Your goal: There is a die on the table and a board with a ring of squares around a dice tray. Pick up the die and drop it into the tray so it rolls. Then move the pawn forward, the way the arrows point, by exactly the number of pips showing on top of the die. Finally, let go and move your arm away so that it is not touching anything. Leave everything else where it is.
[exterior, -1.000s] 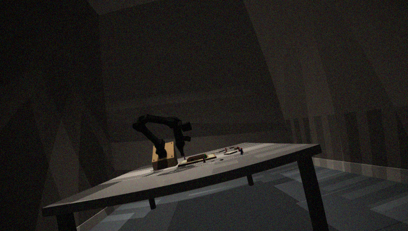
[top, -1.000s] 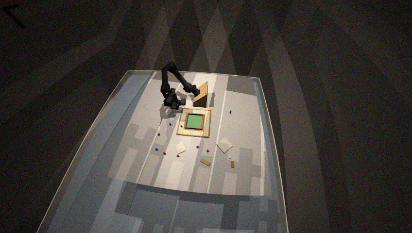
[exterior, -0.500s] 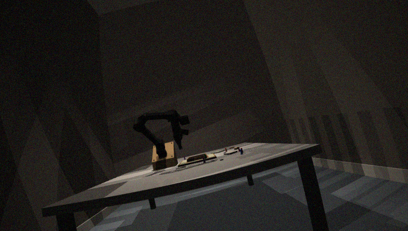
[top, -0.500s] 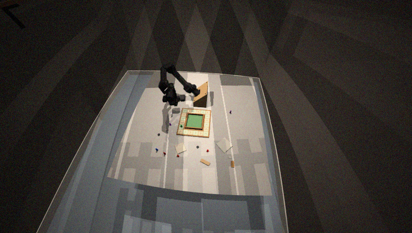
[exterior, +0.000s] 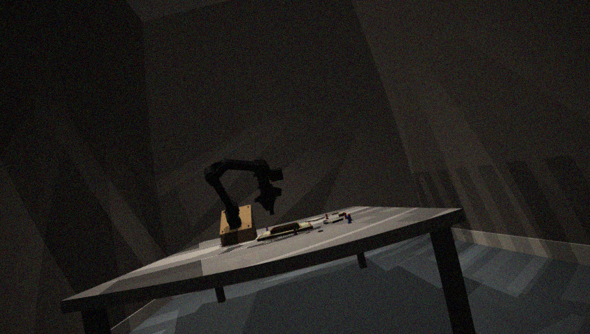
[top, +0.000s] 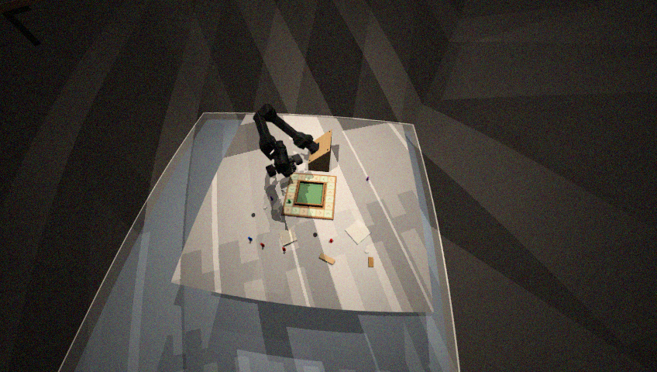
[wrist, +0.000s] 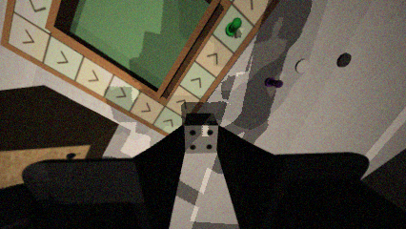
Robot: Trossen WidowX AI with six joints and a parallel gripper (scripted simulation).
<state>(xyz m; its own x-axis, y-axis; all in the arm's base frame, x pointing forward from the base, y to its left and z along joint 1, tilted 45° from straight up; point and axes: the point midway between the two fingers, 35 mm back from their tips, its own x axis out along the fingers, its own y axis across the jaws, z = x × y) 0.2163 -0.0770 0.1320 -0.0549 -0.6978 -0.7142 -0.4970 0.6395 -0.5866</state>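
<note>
My gripper (top: 289, 174) (exterior: 271, 212) (wrist: 200, 130) is shut on the pale die (wrist: 201, 138), whose face toward the wrist camera shows dark pips. It holds the die in the air above the table, close to the board's corner near the robot base. The board (top: 332, 198) (wrist: 63, 58) has a ring of arrow squares around the green-floored tray (top: 311, 193) (wrist: 116, 33). The tray looks empty. The green pawn (top: 289, 201) (wrist: 234, 27) stands upright on a pale green square on the board's left side in the top view.
A purple pawn (top: 271, 198) (wrist: 274, 83), a white disc (wrist: 301, 66) and a dark disc (top: 252, 215) (wrist: 343, 59) lie left of the board. Red and blue pieces, pale square cards and wooden blocks lie beyond it. The robot's wooden base (top: 321, 149) (exterior: 242, 217) stands behind the board.
</note>
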